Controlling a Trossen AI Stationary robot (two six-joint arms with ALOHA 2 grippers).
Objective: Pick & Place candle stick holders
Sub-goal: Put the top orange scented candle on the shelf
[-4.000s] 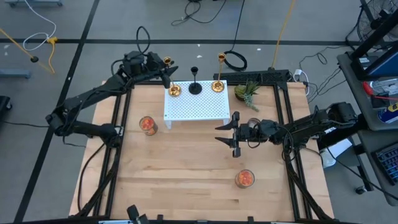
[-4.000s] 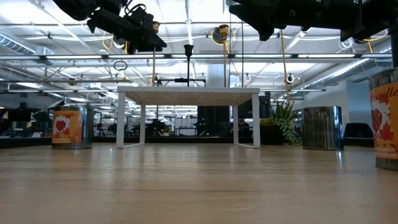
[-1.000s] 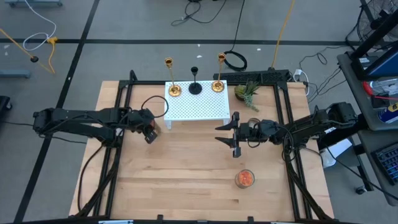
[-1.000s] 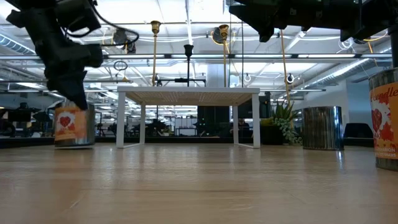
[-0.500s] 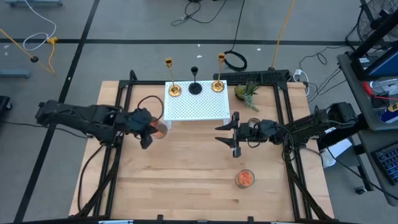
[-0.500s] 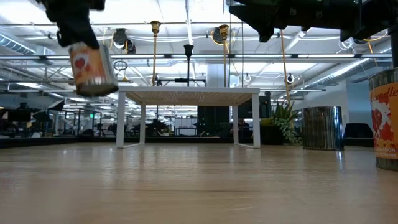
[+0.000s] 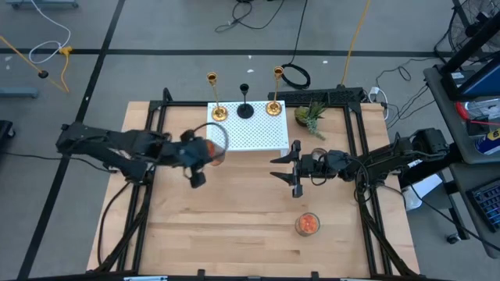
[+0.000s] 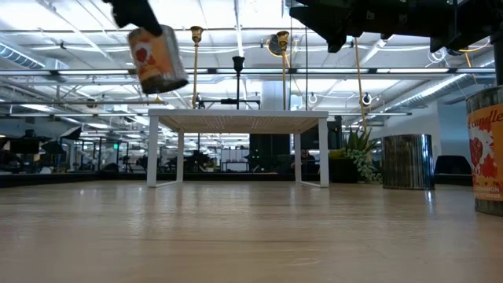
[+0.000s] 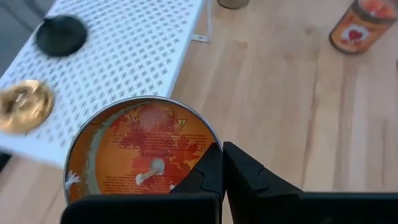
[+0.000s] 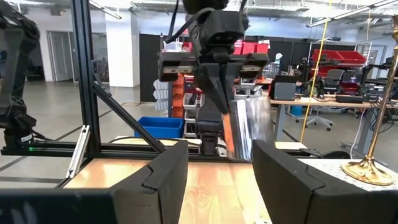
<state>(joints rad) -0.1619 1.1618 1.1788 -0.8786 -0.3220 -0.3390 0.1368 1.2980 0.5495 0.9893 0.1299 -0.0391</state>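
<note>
1. Left tool (image 7: 205, 153): clamped on the rim of a round metal tin (image 7: 212, 150) with an orange label, lifted clear of the wooden surface (image 7: 234, 218) beside the white perforated stand (image 7: 248, 134).
2. On the stand's far edge, upright: shiny brass candlestick (image 7: 218, 112), shorter black candlestick (image 7: 244, 109), second brass candlestick (image 7: 273, 106), all thin-stemmed with round flared bases.
3. Right tool (image 7: 284, 168): fingers spread apart, holding nothing, hovering right of the stand.
</note>
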